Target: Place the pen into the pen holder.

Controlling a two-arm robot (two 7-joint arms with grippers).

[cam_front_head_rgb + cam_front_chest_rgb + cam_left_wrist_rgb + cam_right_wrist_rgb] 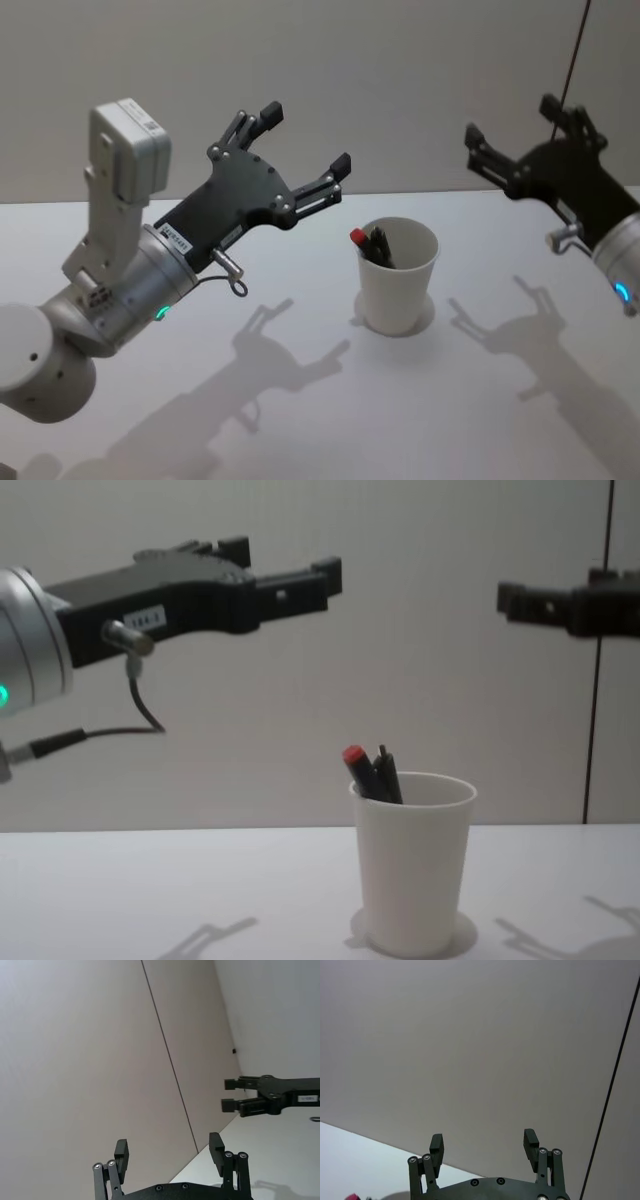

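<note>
The pen holder [398,275] [413,860], a white paper cup, stands upright on the table. A pen [357,238] [356,763] with a red end leans inside it against the left rim, next to a dark pen [381,247]. My left gripper [306,138] [285,562] [169,1145] hangs open and empty above and left of the cup. High to the right of the cup, my right gripper [512,120] [545,592] [483,1139] is open and empty too. The left wrist view catches the right gripper [229,1094] farther off.
The white table [60,230] carries the shadows of both arms around the cup. A plain wall stands behind, with a dark vertical seam [598,680] at the right.
</note>
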